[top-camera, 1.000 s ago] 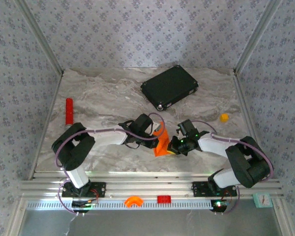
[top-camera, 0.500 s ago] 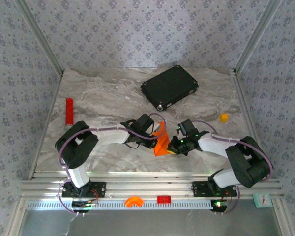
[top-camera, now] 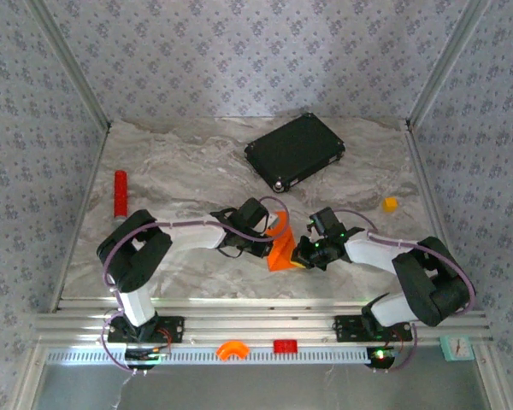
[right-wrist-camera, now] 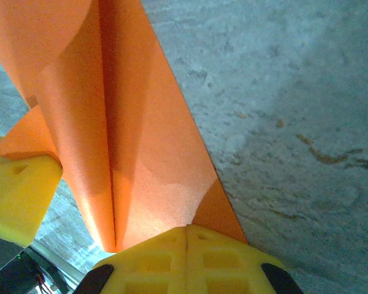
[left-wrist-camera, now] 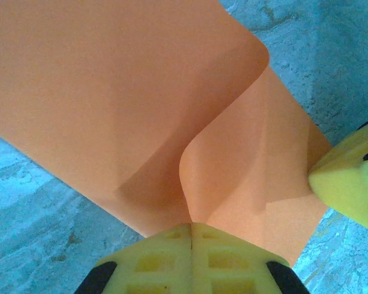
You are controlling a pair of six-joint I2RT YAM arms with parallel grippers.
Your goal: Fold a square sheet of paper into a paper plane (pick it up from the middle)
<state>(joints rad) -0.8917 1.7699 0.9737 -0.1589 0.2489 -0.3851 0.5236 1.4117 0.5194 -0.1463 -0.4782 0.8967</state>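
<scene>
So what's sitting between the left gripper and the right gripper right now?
The creased orange paper, which the top view shows bridging them; the left gripper and right gripper are each shut on it.

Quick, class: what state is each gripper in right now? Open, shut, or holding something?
The left gripper is shut, pinching the orange paper.
The right gripper is shut, pinching the same orange paper.

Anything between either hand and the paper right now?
Nothing visible. The left hand and the right hand are each shut directly on the partly folded paper, pinching it from opposite sides. The black case lies farther back on the table, clear of both.
</scene>
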